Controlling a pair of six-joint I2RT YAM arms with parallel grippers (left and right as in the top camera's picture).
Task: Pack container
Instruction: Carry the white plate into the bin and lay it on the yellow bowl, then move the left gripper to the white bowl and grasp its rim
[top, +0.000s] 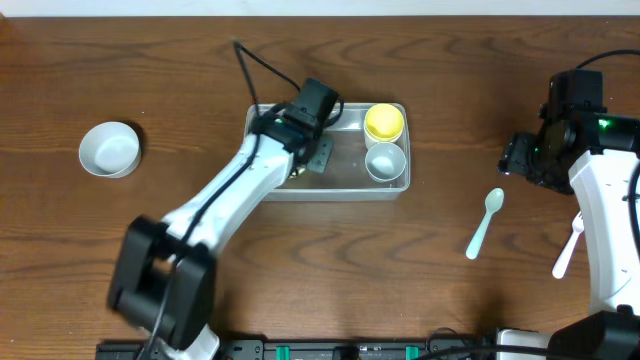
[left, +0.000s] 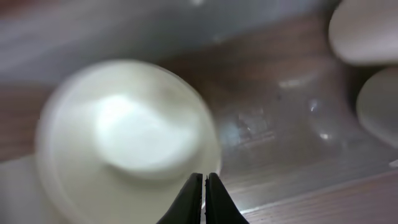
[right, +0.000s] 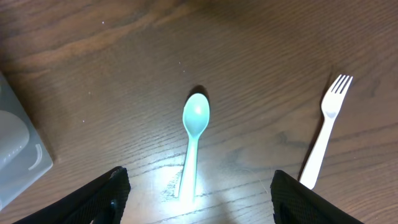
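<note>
Container (top: 345, 172) holds a yellow cup (top: 384, 121) and a white cup (top: 385, 160).

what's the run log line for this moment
left gripper shut over container | yellow cup, white cup in container | right gripper open above spoon | fork on table

I have the container (top: 345, 170) just above the middle of the overhead frame. It is a clear rectangular plastic tub with rounded corners and a raised rim. It sits flat and upright on the table (top: 200, 60), open side up, its long side running left to right. The brown grain shows through its floor. In the right wrist view one rounded corner pokes in at the lower left edge.
</note>
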